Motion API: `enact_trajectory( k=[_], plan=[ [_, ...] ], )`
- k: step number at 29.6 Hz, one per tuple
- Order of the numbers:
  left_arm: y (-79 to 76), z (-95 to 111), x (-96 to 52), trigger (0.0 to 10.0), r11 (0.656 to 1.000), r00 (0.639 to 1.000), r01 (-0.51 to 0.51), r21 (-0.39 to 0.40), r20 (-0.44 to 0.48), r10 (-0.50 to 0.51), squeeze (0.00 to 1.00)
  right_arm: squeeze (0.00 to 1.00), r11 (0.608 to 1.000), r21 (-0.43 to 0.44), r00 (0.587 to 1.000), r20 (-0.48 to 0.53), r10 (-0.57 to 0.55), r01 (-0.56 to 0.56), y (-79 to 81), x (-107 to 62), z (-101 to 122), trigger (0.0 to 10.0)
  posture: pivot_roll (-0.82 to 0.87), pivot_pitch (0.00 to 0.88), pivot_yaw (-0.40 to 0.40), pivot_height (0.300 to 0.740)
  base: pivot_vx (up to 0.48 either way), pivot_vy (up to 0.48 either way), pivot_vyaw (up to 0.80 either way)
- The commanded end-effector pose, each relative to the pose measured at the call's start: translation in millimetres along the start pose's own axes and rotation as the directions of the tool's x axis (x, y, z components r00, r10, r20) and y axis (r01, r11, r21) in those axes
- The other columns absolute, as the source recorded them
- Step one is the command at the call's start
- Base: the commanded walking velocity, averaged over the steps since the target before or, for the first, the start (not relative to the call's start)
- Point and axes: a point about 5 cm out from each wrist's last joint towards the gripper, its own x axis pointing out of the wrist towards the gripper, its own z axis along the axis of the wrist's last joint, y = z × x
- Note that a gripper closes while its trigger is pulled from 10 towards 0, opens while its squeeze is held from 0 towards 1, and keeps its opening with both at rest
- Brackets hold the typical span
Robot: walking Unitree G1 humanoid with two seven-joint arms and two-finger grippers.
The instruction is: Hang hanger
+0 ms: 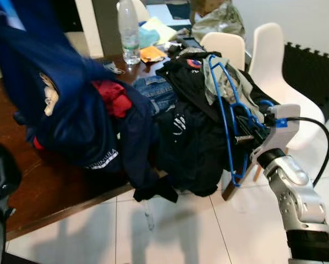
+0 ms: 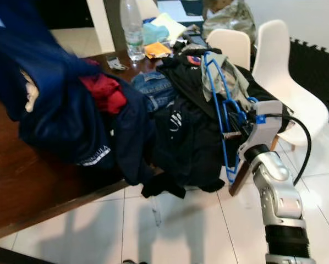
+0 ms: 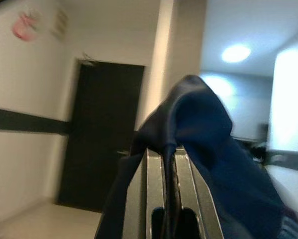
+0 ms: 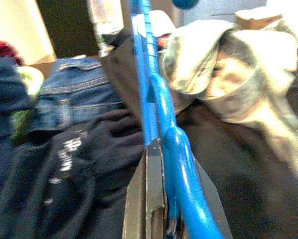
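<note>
Wooden table [image 1: 54, 187], carrying a heap of clothes: a navy garment [image 1: 71, 104] raised at about 10 o'clock of the head views, a dark pile [image 1: 192, 137] at centre, folded jeans [image 1: 156, 91] just behind it, and a pale grey-green cloth [image 1: 225, 82] at about 2 o'clock. Two white chairs [image 1: 274, 60] stand beyond the far table edge; a clear bottle [image 1: 129, 30] stands at 12 o'clock. The blue hanger [image 1: 225, 118], the task's thing, stands nearly upright at about 3 o'clock over the dark pile, its upper loop touching the pale cloth. Right gripper [image 1: 247, 129]: fingers pressed together on the hanger's bar, as the right wrist view confirms [image 4: 161, 199]. Left gripper [image 3: 166, 199]: fingers pinching a fold of the navy garment, held high with a dark door [image 3: 101, 134] behind it. Judged risks: the hanger's loop may snag the pale cloth or drag the dark pile off the table edge as it lifts clear; the smooth bar could swivel or slip between the thin fingers; the garment, held by a single fold, could slide free before the hanger enters it.
</note>
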Motion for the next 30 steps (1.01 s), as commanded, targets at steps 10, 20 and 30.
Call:
enact_trajectory(
  k=[10,20,30],
  plan=[
    [109.7,-115.5,-136.2,0.0,0.926,0.785,-0.323,0.197,-0.49,0.379,0.0,0.0,1.0,0.01,0.999,-0.022,0.029,-0.029,4.8,2.2,-7.4,10.0,0.19,0.161,0.024,0.74,0.0,0.0,0.0],
    [81.3,-155.6,-199.0,0.0,0.934,0.667,-0.323,0.155,-0.663,0.341,0.0,0.0,1.0,0.008,0.999,-0.032,0.028,-0.028,4.2,-1.7,-9.7,10.0,0.18,0.174,0.033,0.74,0.0,0.0,0.0],
    [62.8,-158.7,-224.6,10.0,0.973,0.584,-0.179,0.144,-0.781,0.223,1.0,0.0,1.0,0.003,0.999,-0.038,0.024,-0.024,2.2,-4.0,-9.6,10.0,0.17,0.183,0.04,0.74,0.0,0.0,0.0]
  ],
)
